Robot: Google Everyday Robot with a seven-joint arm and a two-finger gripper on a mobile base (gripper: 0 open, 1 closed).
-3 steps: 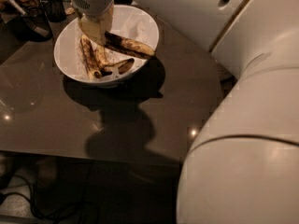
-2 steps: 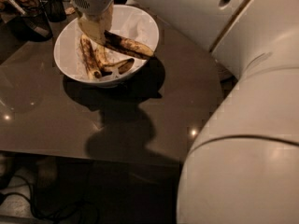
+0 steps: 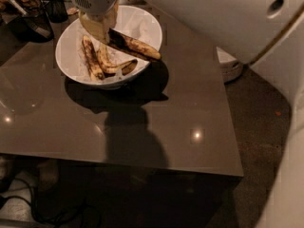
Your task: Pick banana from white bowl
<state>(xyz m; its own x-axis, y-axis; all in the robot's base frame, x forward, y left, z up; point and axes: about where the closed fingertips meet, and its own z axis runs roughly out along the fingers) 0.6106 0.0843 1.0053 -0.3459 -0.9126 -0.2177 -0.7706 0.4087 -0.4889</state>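
Where the arm enters at the top edge of the camera view, the gripper (image 3: 100,28) hangs over the back of the white bowl (image 3: 66,49), its pale fingers (image 3: 93,26) pointing down into it. The fingers are clenched on the dark end of the banana (image 3: 135,45) — the long, mostly brown-black one. It slants from the grip down and to the right, and its yellower tip lies at the bowl's right rim. Whether that tip touches the rim cannot be told.

Lower in the bowl lie two shorter bananas (image 3: 91,58), spotted yellow and brown. They sit side by side on the left and middle of the floor, apart from the held one. Crumpled white paper (image 3: 138,25) shows along the far inner wall.

The bowl stands near the far left part of a glossy brown table (image 3: 166,118) and casts a heavy shadow toward the front. Two small glints of light show on the tabletop. Dark containers (image 3: 40,20) stand just beyond the bowl at the upper left corner.

On the right, the robot's broad white body (image 3: 213,18) fills the upper corner and the right edge. A round white object (image 3: 231,66) sits on the floor beside the table's right edge — partly hidden by the robot. Cables (image 3: 52,215) lie on the floor at the lower left.
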